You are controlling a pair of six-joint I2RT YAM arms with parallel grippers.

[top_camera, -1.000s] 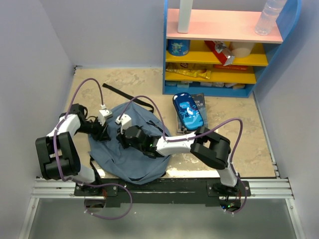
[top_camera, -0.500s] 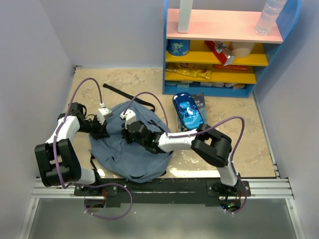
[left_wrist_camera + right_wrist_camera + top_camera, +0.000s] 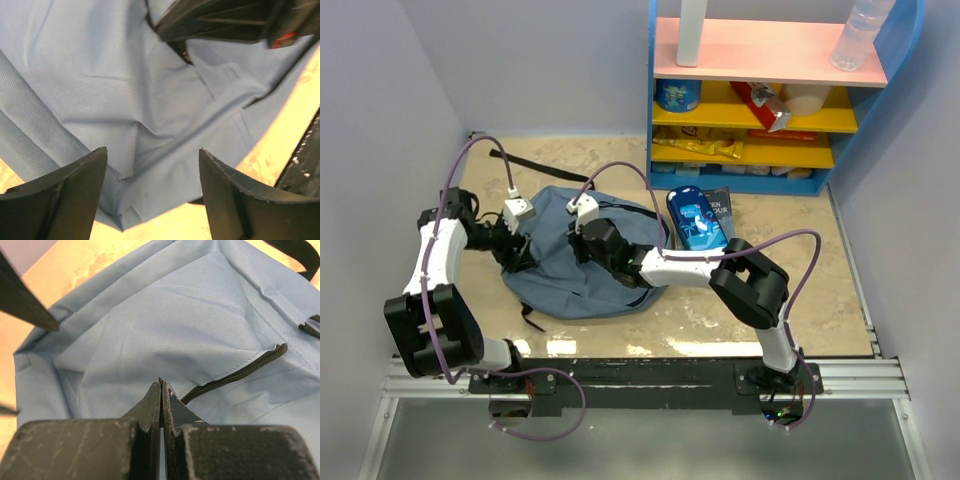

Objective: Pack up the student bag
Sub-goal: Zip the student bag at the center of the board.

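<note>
While we're hovering at the student bag (image 3: 585, 280), mid-left on the table (image 3: 800, 290) | left gripper (image 3: 150, 165) spread wide over its left edge | right gripper (image 3: 161, 385) clenched, pinching cloth or not we can't tell | zip (image 3: 235, 375) just beside it, so right arm's closer

Your right gripper (image 3: 161, 390) has its two fingers pressed tight together, pinching the blue student bag (image 3: 165, 315) near its black zip (image 3: 235, 374).
</note>
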